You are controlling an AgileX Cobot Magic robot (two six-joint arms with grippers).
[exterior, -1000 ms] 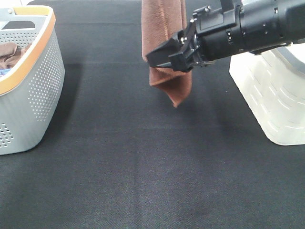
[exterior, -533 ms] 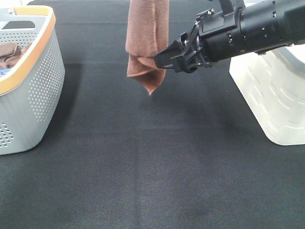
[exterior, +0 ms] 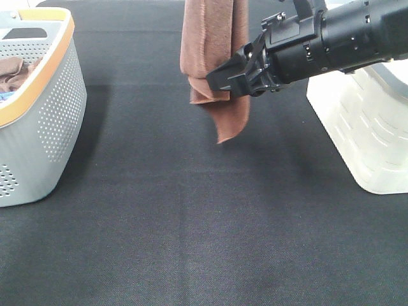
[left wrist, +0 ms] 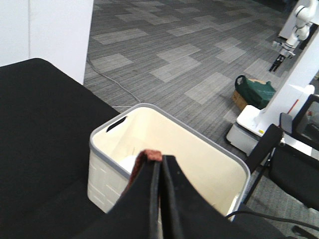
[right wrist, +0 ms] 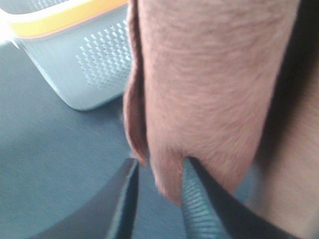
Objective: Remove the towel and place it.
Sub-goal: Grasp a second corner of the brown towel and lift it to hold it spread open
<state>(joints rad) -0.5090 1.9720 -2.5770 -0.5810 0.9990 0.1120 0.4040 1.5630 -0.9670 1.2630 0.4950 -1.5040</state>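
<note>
The reddish-brown towel (exterior: 213,38) hangs folded from above the frame in the exterior high view, its lowest corner free above the black table. My left gripper (left wrist: 160,169) is shut on the towel's top edge (left wrist: 147,157), seen only in the left wrist view. My right gripper (exterior: 220,81) reaches in from the right at the level of the towel's lower half. In the right wrist view its fingers (right wrist: 127,199) stand partly apart, with the hanging towel (right wrist: 209,84) dipping its bottom edge between them.
A grey perforated basket (exterior: 44,121) with an orange rim stands at the left edge, a brown cloth (exterior: 13,70) inside it. A white bin (exterior: 363,140) stands at the right, under the right arm. The black table (exterior: 191,223) spreads between them.
The hanging towel swung left, then back to the right against the right gripper. The right gripper's fingers have drawn closer together around the towel's lower edge.
</note>
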